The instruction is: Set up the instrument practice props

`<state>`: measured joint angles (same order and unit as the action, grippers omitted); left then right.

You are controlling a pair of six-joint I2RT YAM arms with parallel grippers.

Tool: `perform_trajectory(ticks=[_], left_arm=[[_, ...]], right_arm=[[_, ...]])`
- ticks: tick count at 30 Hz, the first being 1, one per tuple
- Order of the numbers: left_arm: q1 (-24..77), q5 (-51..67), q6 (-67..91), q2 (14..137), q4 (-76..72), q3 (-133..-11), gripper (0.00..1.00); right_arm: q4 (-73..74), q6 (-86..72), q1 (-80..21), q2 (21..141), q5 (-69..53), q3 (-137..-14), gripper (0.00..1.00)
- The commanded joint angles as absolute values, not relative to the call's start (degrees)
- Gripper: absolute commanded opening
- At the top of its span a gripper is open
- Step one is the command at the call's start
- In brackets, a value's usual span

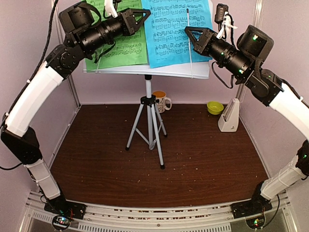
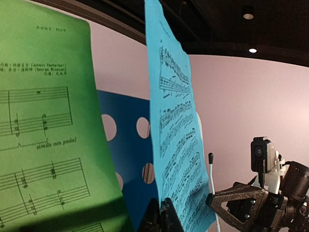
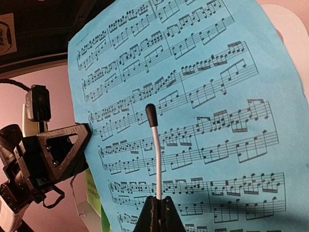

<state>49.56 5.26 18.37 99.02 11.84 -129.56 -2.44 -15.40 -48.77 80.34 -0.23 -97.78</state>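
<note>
Aloft, left pincer (image 1: 146, 14) clenched between green sheet (image 1: 123, 50) and blue sheet (image 1: 169, 29); right pincer (image 1: 187, 30) grasping white rod (image 3: 155, 150)

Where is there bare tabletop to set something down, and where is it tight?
Free: the wide strip of table between the tripod legs and the arm bases, and the left side beside the tripod. Tight: the back edge, with mug behind the tripod, bowl and metronome at back right.

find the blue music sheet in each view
top external: blue music sheet, top centre.
left wrist: blue music sheet, centre, seen nearly edge-on.
right wrist: blue music sheet fills most of the frame.
shared landmark: black-tipped white stick, beside or across it in all three.
</note>
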Motion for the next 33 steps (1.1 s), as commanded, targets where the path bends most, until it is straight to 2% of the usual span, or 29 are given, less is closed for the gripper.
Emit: perform_trajectory(ticks=[1,13,21,24,26,30,33], left_arm=[[49.75,7.48,16.10,100.10,13.91,-134.40,0.00],[49.72,12.61,12.41,101.40,18.63,-135.62,0.00],[49.66,11.70,11.61,101.56,18.68,-135.77,0.00],[49.66,10.63,11.69,101.44,18.42,-135.70,0.00],[49.66,10.85,11.78,101.30,18.22,-135.70,0.06],[49.66,11.14,11.79,100.72,18.11,-135.75,0.23],[49.74,11.62,11.93,99.63,17.64,-135.41,0.32]], right_arm=[[-4.31,-14.57,-48.53,78.74,-2.19,-97.12,0.00],[-6.33,-14.15,-48.61,78.55,-4.12,-95.63,0.00],[-5.99,-14.11,-48.67,78.58,-3.45,-95.75,0.00],[-5.48,-14.47,-48.66,78.56,-2.18,-95.79,0.18],[-5.11,-14.71,-48.65,78.45,-1.50,-95.82,0.29],[-5.35,-15.32,-48.78,77.78,-0.17,-95.28,0.40],[-5.25,-15.35,-48.94,77.32,0.05,-95.00,0.42]])
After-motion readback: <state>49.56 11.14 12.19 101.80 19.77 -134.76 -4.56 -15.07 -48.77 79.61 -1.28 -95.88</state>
